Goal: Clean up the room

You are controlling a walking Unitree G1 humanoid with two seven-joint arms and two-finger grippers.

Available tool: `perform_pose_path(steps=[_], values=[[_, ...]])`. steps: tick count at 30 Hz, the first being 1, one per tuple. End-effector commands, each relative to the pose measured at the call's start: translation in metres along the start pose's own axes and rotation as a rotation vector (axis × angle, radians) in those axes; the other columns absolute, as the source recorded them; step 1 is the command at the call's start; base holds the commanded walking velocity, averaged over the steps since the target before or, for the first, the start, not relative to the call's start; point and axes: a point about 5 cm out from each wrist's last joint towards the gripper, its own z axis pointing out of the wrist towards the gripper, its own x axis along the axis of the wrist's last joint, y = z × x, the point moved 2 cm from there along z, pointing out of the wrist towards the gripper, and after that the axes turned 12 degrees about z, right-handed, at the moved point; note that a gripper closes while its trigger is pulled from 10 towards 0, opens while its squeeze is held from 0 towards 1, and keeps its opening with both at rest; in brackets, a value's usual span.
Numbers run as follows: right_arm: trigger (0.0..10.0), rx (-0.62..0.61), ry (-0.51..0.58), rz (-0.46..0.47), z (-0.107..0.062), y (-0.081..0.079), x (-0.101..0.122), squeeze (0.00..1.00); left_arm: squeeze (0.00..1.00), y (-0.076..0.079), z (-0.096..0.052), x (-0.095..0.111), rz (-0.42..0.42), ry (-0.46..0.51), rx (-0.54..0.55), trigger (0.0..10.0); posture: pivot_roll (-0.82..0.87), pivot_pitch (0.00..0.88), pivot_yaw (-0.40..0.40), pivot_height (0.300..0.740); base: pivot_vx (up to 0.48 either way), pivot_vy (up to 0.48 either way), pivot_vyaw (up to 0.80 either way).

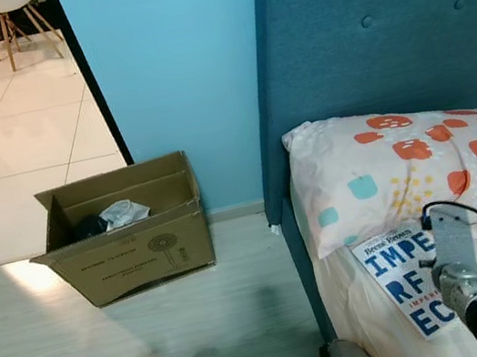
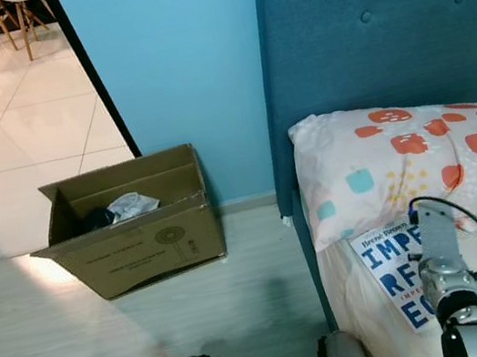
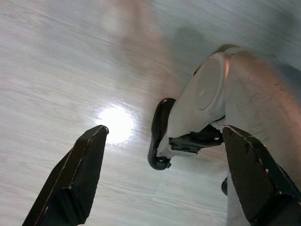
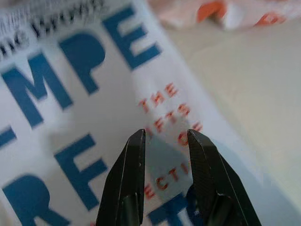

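One book on the bed, with the right gripper (image 4: 165, 136) poised over its cover.

Its two black fingers (image 4: 129, 179) stood only a little apart, empty, tips just above the book (image 1: 402, 274) and pointing at the small red lettering near the cover's middle; whether they touched the cover could not be told. The book, a white paperback with large blue letters, lay flat on the bed's cream sheet (image 1: 359, 310), its top edge just under the patterned pillow (image 1: 402, 163). It looked light, thin and somewhat bendable, with a smooth cover likely to slip, so a pinch across a free edge would probably serve better than pressing on the flat face. Well away from the book, a cardboard box (image 1: 128, 230) stood open on the floor. The left gripper (image 3: 164, 132) hung wide open, empty, above the floor.
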Motion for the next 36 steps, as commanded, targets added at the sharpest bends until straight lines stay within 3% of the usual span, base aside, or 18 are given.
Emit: perform_pose_path(steps=[1,19,20,23,25,36], values=[[10.0,-0.002,-0.045,-0.017,0.000,0.000,-0.013,0.00,0.00,-0.008,-0.003,-0.006,0.026,-0.020,0.013,10.0,0.13,0.188,0.005,0.605,0.000,0.000,0.00],[10.0,-0.051,-0.057,0.036,0.002,0.023,-0.012,0.00,0.00,-0.010,-0.004,-0.006,0.035,-0.024,0.012,10.0,0.13,0.176,0.008,0.605,0.000,0.000,0.00],[10.0,-0.072,-0.052,0.099,0.003,0.030,-0.012,0.00,0.00,-0.011,-0.005,-0.007,0.037,-0.024,0.010,10.0,0.13,0.177,0.011,0.605,0.000,0.000,0.00],[10.0,-0.097,-0.053,0.150,0.003,0.037,-0.014,0.00,0.00,-0.012,-0.005,-0.007,0.038,-0.024,0.010,10.0,0.14,0.181,0.014,0.605,0.000,0.000,0.00],[10.0,-0.122,-0.089,0.281,0.003,0.048,-0.025,0.00,0.00,-0.016,-0.007,-0.006,0.038,-0.009,0.004,10.0,0.16,0.206,0.023,0.605,0.000,0.000,0.00],[10.0,-0.120,-0.091,0.319,0.003,0.051,-0.030,0.00,0.00,-0.024,-0.010,-0.002,0.040,0.022,-0.010,10.0,0.19,0.274,0.048,0.605,0.000,0.000,0.00]])
